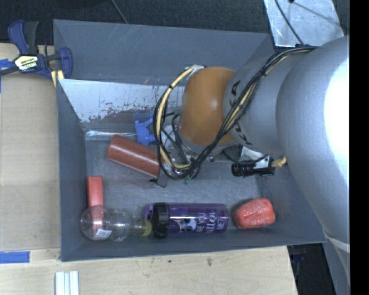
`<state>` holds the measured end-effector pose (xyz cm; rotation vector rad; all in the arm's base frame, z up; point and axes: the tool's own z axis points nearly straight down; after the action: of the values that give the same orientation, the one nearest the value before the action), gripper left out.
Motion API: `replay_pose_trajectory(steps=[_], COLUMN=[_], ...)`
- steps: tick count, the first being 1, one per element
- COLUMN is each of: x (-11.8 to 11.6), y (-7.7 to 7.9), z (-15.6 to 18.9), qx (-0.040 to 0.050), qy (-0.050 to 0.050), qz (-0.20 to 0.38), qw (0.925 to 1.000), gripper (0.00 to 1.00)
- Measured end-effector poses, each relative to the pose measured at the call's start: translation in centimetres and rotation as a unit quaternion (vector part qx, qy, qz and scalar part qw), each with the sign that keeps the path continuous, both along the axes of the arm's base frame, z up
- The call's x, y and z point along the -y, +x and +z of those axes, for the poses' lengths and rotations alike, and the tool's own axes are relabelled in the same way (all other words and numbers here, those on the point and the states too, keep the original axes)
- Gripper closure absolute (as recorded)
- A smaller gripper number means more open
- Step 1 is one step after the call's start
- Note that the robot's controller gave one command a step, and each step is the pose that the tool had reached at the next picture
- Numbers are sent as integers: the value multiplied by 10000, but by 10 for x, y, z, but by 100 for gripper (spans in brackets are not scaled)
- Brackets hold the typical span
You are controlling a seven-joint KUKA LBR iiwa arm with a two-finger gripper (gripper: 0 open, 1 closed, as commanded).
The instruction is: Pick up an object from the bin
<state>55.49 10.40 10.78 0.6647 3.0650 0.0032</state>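
Arm low over the middle of the bin [71, 183], next to the brown cylinder.
The brown cylinder [133, 155] lay just left of the wrist tip, long axis running upper left to lower right. The jaws sat hidden under the orange cover [203, 106], so I couldn't tell whether they were clenched or released.

Blue thing [144, 131] half hidden by cables [165, 106], brown cylinder [131, 155] — right end under wrist [204, 106] — arm [310, 109] cut off

one camera looks down from above and slightly sideways, close on a grey bin [172, 48]; the arm [307, 115] reaches in from the right.
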Motion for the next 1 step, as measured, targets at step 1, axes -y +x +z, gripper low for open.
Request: replay_pose_trajectory(steps=[1], x=[3], y=[-12], z=[-8], qx=[-25], qy=[-9], qz=[64], qw=[10000], gripper=[100])
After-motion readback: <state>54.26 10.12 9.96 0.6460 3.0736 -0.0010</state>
